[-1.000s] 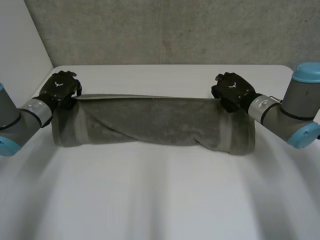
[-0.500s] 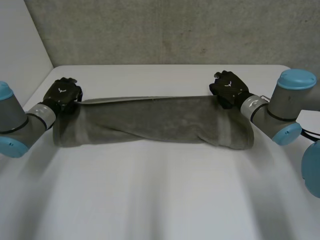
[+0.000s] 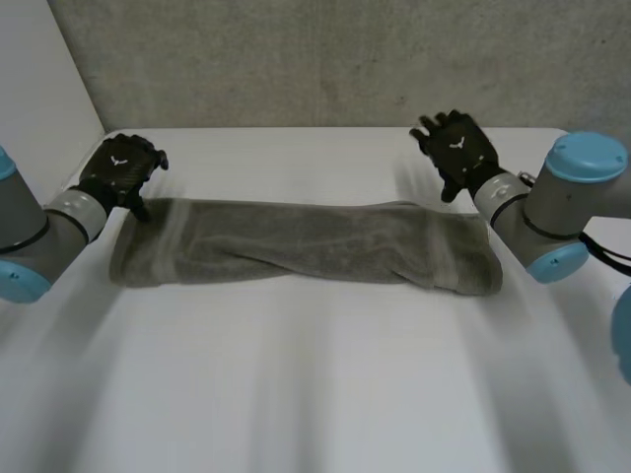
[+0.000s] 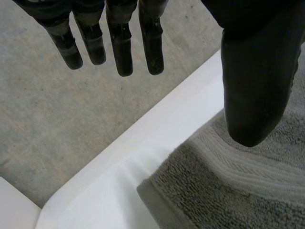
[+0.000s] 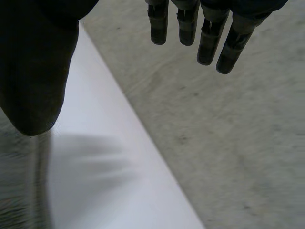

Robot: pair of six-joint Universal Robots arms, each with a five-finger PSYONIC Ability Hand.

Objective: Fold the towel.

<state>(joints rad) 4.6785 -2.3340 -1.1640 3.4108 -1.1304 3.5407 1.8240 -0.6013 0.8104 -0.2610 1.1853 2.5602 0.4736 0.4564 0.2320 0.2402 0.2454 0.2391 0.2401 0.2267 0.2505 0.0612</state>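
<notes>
The grey terry towel (image 3: 296, 246), folded into a long flat band, lies across the middle of the white tabletop (image 3: 315, 394). A strip of tabletop separates its far edge from the rough grey wall (image 3: 315, 59), and a broader stretch lies before its near edge. The left hand (image 3: 120, 172) hovers released, fingers straight, over the far left corner. The right hand (image 3: 455, 150), likewise released, hangs beyond the far right corner, apart from the cloth

A white counter (image 3: 315, 394) spreads across the foreground, smooth and matte, with rounded far corners. Behind it stands a grey, speckled wall (image 3: 325, 59) that looks like concrete. At the left a plain white panel (image 3: 39, 79) meets that wall. The light is soft and even.
</notes>
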